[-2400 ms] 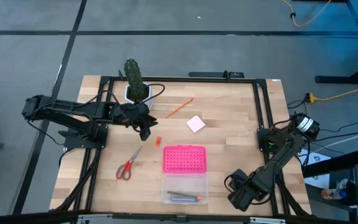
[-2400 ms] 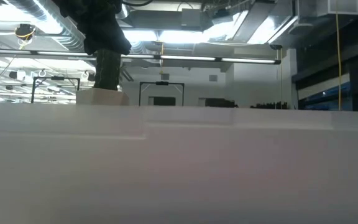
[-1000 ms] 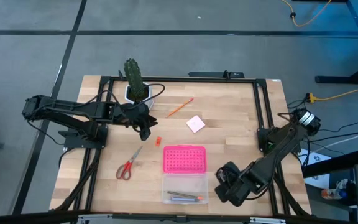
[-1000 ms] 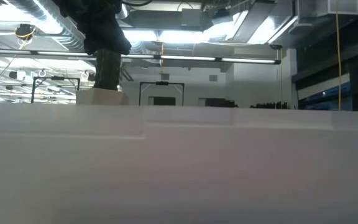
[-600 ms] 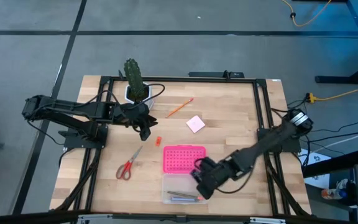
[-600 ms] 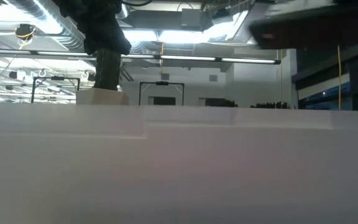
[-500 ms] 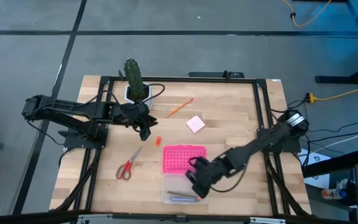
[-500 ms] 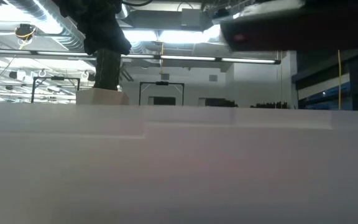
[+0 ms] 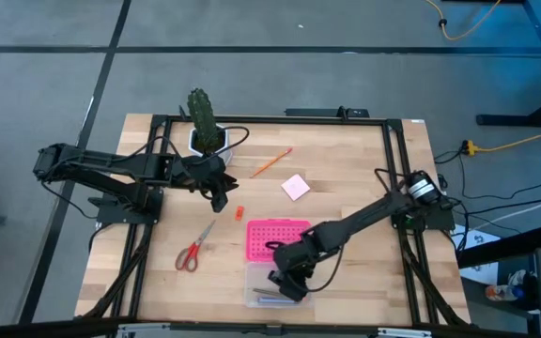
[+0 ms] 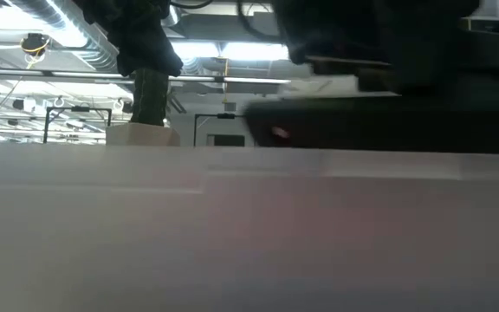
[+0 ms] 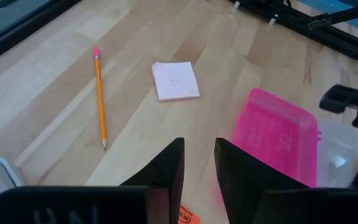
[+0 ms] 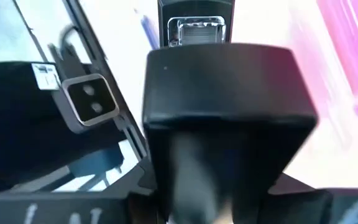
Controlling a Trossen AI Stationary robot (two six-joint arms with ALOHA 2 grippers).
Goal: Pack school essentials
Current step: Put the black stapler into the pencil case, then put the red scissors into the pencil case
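Right gripper [image 9: 283, 282] over clear box [image 9: 279, 284], near front edge of tabletop [image 9: 355, 178].
High view placed it; finger state indeterminable. Left wrist view showed left gripper [image 11: 196, 163] fingers slightly spread, empty.

Pale, smooth wood grain is being shown by the table [image 9: 346, 188]. Translucent pink plastic is being presented by the dotted lid [image 11: 277, 144]. Matt paper is being shown by the notepad [image 11: 175, 81].

My worktable [image 9: 355, 188] is pale wood planks inside a black frame. On it lie red-handled scissors [image 9: 193, 249], a tiny red-orange piece [image 9: 238, 213], a thin orange pencil [image 9: 270, 162], a pale pink square notepad [image 9: 296, 187], a potted cactus [image 9: 202, 119], and a clear plastic box [image 9: 261, 282] with its dotted pink lid [image 9: 272, 237].
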